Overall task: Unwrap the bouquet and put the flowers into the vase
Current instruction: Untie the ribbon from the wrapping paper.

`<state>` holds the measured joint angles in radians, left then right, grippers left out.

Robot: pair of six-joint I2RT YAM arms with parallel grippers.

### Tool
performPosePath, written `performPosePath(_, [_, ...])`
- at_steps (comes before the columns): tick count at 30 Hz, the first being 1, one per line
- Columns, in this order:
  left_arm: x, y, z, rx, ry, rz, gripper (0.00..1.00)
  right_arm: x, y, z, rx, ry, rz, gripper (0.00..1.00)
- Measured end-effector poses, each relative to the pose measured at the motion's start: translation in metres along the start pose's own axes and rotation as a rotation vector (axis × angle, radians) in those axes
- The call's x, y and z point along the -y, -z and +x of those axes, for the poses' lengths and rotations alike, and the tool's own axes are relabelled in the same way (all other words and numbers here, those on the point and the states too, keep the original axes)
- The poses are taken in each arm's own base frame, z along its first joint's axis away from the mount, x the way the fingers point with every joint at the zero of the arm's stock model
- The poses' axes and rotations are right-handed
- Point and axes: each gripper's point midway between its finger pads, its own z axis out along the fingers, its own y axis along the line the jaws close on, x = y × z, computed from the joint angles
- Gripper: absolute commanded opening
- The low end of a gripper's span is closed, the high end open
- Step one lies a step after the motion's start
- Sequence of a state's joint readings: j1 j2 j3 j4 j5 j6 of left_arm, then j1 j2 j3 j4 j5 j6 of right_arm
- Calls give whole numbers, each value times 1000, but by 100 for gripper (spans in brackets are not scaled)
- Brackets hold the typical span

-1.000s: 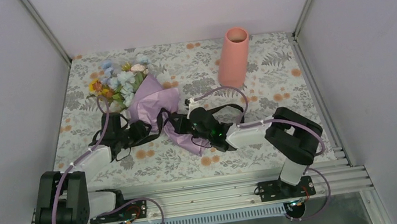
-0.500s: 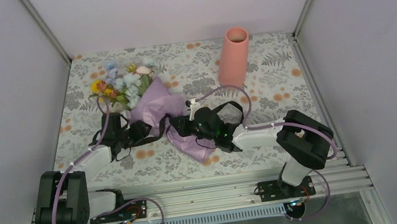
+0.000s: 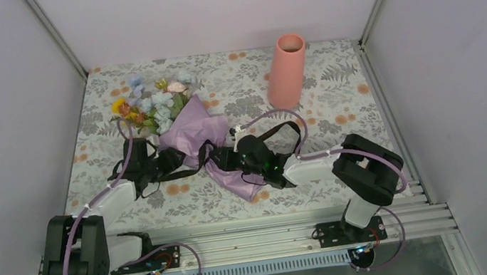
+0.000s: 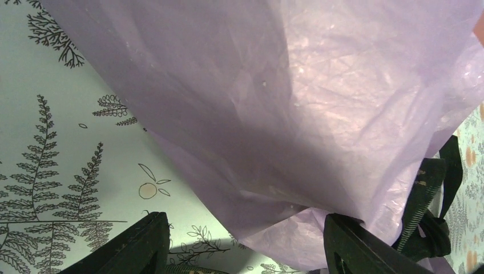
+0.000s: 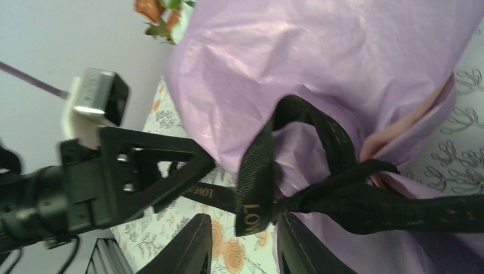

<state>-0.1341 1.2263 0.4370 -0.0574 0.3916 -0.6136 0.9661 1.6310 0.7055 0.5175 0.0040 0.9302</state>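
Surface: grey-and-orange floral tablecloth [image 3: 335,96] covers the table, with pale walls on 3 sides.
Vase [image 3: 286,70]: salmon-pink cylinder standing upright at the far right of the cloth, well apart from the bouquet and both arms.
Bouquet [image 3: 186,135]: lies on the cloth left of centre, heads toward the far left corner, tail toward the near edge.
Flowers [image 3: 153,105]: pale blue, peach, yellow and orange blooms bunched at the open end of the wrap.
Paper sheet [image 4: 297,103]: lilac, crumpled, wrapped around the stems.
Ribbon [image 5: 319,200]: black with gold lettering, knotted at the wrap's narrow neck; loops trail to the right.
Left gripper [image 4: 246,225]: sits at the left side of the neck. Its 2 fingers stand wide apart with the paper's lower fold between them, and bare cloth shows beside 1 finger, so nothing is clamped.
Right gripper [image 5: 244,225]: sits at the right side of the neck, facing the left one. Its fingers are slightly parted with cloth visible in the gap, and the lettered ribbon end lies just past the tips, unpinched.
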Motion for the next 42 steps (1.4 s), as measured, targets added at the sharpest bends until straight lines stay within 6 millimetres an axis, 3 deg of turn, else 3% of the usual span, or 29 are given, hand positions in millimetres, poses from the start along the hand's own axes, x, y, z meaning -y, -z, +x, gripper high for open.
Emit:
performPosePath(7, [4, 2, -2, 5, -6, 6, 68, 25, -24, 22, -54, -112, 52, 44])
performPosePath(17, [5, 2, -2, 5, -7, 8, 68, 25, -40, 14, 5, -231, 37, 43])
performPosePath(23, [3, 0, -2, 2, -6, 7, 68, 22, -45, 10, 28, -236, 20, 35])
performPosePath(29, [3, -1, -1, 3, -7, 7, 68, 15, -45, 1, 62, -213, -11, 12])
performPosePath(32, [1, -3, -1, -2, -5, 2, 68, 12, -44, 0, 64, -177, -24, 5])
performPosePath(42, [-11, -11, 4, -23, 6, -41, 68, 3, -17, -6, 72, -87, -33, 8])
